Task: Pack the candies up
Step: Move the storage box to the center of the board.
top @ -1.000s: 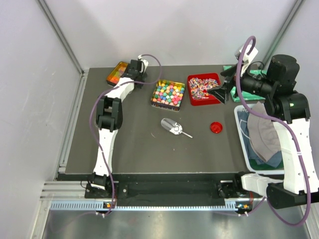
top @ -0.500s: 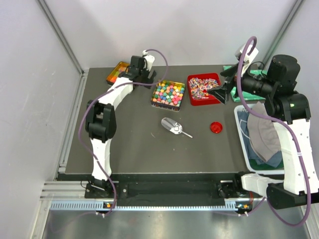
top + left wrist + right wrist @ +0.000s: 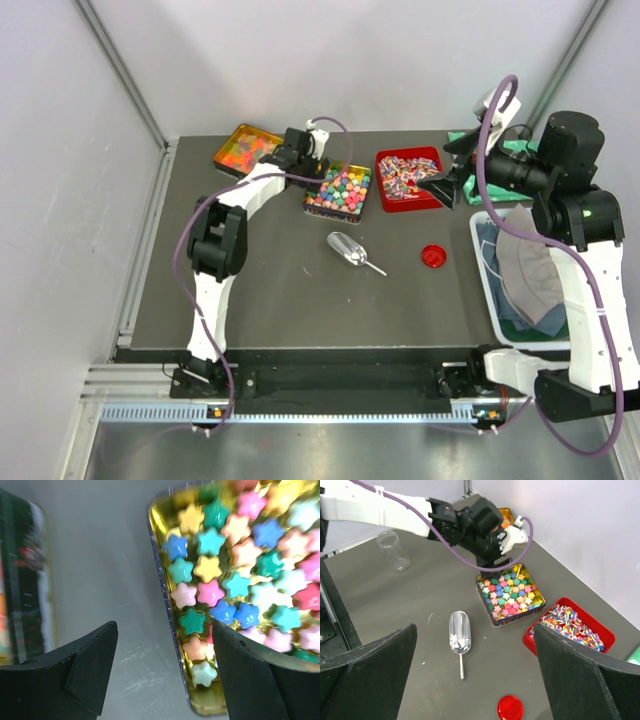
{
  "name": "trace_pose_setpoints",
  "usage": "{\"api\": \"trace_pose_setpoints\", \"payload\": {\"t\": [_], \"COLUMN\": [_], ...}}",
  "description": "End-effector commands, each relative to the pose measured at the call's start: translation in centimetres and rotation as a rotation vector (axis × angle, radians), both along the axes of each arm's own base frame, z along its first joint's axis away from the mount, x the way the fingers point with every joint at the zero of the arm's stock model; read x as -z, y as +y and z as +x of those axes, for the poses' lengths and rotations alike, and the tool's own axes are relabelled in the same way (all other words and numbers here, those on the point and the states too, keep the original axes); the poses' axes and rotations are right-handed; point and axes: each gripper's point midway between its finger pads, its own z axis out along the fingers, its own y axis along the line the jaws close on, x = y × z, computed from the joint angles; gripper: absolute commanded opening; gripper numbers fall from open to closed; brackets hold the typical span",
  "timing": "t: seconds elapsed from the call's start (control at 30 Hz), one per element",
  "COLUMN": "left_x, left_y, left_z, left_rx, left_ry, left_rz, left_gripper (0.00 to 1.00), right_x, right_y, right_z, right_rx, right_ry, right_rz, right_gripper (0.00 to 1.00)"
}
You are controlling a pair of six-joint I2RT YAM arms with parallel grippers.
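candies (image 3: pixel 210 592) | star-shaped, mixed pink/blue/green/yellow | loose, approx. 1 layer, in open gold tin (image 3: pixel 159 528)

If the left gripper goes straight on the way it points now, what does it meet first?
Probably the side wall of the gold tin of candies; its open fingers straddle it, though depth is unclear.

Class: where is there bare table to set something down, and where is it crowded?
Bare: the near strip of table between scoop, red lid and the near edge. Crowded: the far edge: orange tray, candies, red tray, left gripper.
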Motion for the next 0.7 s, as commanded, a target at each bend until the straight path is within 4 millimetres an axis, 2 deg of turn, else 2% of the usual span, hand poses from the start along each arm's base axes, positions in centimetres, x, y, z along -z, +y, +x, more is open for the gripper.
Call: {"api": "trace_pose_setpoints", "payload": {"t": [0.0,0.27,0.43,0.53,0.67], "left_x": [0.0,1.3,1.3,1.3,1.3], "left_y": [-0.5,0.0,0.9,2.1,3.4], "left_z": [0.6,-0.2,-1.3,-2.2,-3.9], "left_rx": [-0.019,-0.029,-0.044,-0.065,-0.076], "left_ry": [-0.003,0.025,0.043,0.053,0.067], "left_rz": [-0.026,0.002,0.032,0.076,0.111], "left_gripper": [0.77,0.49,0.40,0.30,0.29], "right_x": [-1.6,-1.5,-1.5,-1.5,-1.5], "right_y": [-0.1,-0.2,-0.1,0.0,-0.1], "right_z": [-0.9,-0.9,-0.9,-1.0,-1.0], "right_rx": [-0.015,-0.017,-0.022,-0.025,-0.025], "right_ry": [-0.061,-0.055,-0.051,-0.051,-0.051], "right_rz": [0.019,0.025,0.029,0.031,0.032], "right_gripper": [0.99,0.99,0.99,0.99,0.99]}}
